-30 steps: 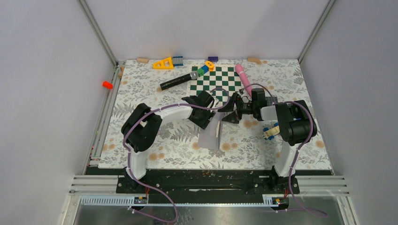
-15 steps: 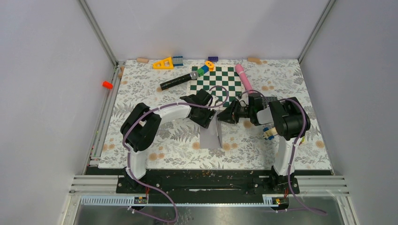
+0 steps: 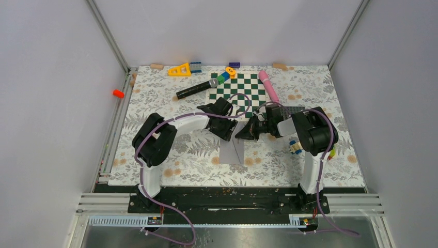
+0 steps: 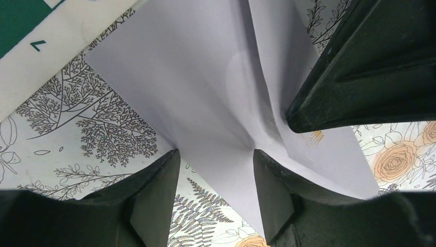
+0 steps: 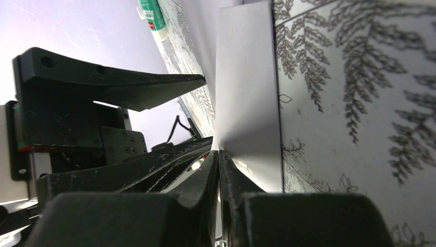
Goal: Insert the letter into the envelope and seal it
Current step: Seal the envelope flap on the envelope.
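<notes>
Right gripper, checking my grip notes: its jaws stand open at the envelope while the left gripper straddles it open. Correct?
No: the right gripper is shut, pinching a raised edge of the envelope, as the right wrist view shows. The left gripper does straddle it open.

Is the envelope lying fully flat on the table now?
No: the right gripper, jaws shut, holds one edge of the envelope raised.

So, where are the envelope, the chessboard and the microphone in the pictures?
envelope [image 3: 230, 155], top view, its flat near part.
chessboard [image 3: 248, 85], top view, its middle squares.
microphone [image 3: 195, 89], top view, its black handle.
</notes>
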